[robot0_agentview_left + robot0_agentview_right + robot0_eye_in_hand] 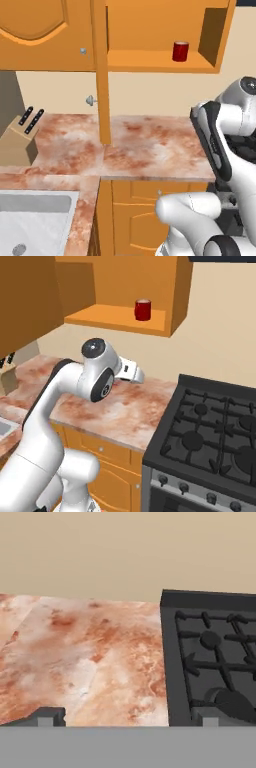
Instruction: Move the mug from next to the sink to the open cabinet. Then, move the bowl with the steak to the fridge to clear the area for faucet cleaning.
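Gripper (127,717) spread, empty, over tabletop (90,657) | mug (142,309) at twelve o'clock on open cabinet (117,318) shelf | bowl next: likely rigid, slick; pinch rim.

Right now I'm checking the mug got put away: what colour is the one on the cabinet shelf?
Dark red mug, clearest in the right base view.

A knife block (19,142) with two dark handles is set on the reddish marbled counter (145,145), beside orange base cabinets (137,215). A black gas stove (210,431) adjoins the counter.
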